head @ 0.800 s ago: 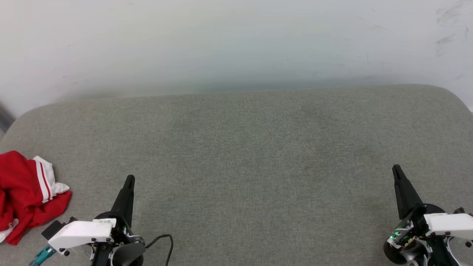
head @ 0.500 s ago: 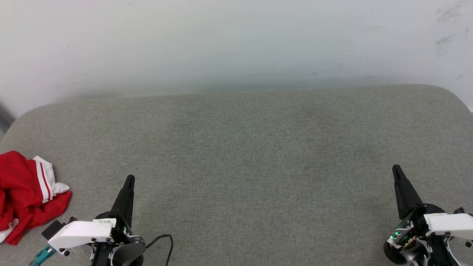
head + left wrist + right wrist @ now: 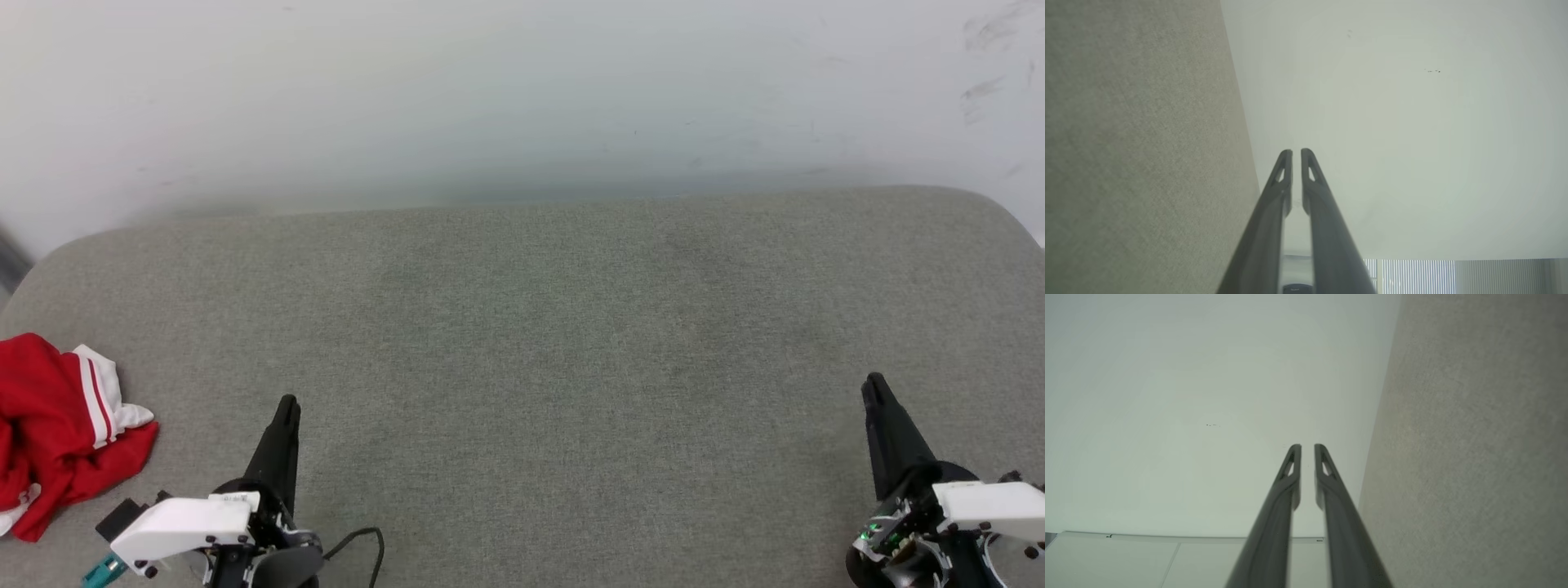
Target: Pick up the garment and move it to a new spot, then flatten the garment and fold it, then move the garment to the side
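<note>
In the head view the garment (image 3: 57,425) lies as a crumpled red heap with a white, red-striped sleeve on top, at the far left of the grey cushion (image 3: 571,327), part of it cut off by the picture's left edge. It sits to the left of the left gripper (image 3: 286,404), roughly level with the fingers and apart from them. The heap runs loosely near to far, with no clean long axis to line up on. The left gripper's fingers are pressed together into one dark wedge pointing away toward the wall (image 3: 490,98). The right gripper (image 3: 874,385), closed the same way and holding nothing, stands well apart at the right end, so the left arm is plainly the nearer one. I judge that it must swing left and part its fingers first. In the left wrist view the left gripper (image 3: 1296,152) shows a thin slit between empty fingers. In the right wrist view the right gripper (image 3: 1307,448) looks the same, beside the cushion (image 3: 1474,437).
</note>
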Available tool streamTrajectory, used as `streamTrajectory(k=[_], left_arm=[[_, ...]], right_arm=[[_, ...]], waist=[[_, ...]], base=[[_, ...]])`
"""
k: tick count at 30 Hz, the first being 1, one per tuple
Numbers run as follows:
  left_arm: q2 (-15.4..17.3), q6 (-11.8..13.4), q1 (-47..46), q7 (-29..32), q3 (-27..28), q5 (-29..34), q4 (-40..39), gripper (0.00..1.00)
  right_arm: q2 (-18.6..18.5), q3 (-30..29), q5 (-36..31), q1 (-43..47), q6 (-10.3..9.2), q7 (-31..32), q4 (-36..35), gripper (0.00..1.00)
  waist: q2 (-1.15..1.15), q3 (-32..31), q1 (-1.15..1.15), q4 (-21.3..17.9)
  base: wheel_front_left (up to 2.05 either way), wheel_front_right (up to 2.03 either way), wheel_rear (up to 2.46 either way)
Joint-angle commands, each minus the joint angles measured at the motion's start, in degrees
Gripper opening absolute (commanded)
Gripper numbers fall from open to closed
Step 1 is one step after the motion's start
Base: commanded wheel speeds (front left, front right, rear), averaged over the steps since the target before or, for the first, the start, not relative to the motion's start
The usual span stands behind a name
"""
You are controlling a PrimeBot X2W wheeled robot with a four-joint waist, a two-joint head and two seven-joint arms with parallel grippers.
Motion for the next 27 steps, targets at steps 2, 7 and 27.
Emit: streamTrajectory(k=[2,7,27], left_arm=[[-0.05,0.02,0.61,-0.19,-0.35,-0.01,0.58,1.00],[-0.05,0.02,0.64,-1.21,-1.57,0.06,-0.78,1.00],[1.03,0.03,1.58,-6.73,-5.98,8.80,-6.60,1.00]], right_arm=[[0.02,0.09,-0.07,0.74,-0.02,-0.10,0.56,1.00],[0.01,0.63,-0.59,1.28,-0.02,-0.75,-1.07,1.00],[-2.96,4.67,-10.70,3.25,-0.02,-6.26,-6.35,1.00]], waist=[[0.00,0.02,0.00,-0.01],[0.00,0.03,0.00,-0.05],[0.00,-0.12,0.00,-0.04]], base=[[0.00,0.00,0.00],[0.00,0.00,0.00],[0.00,0.00,0.00]])
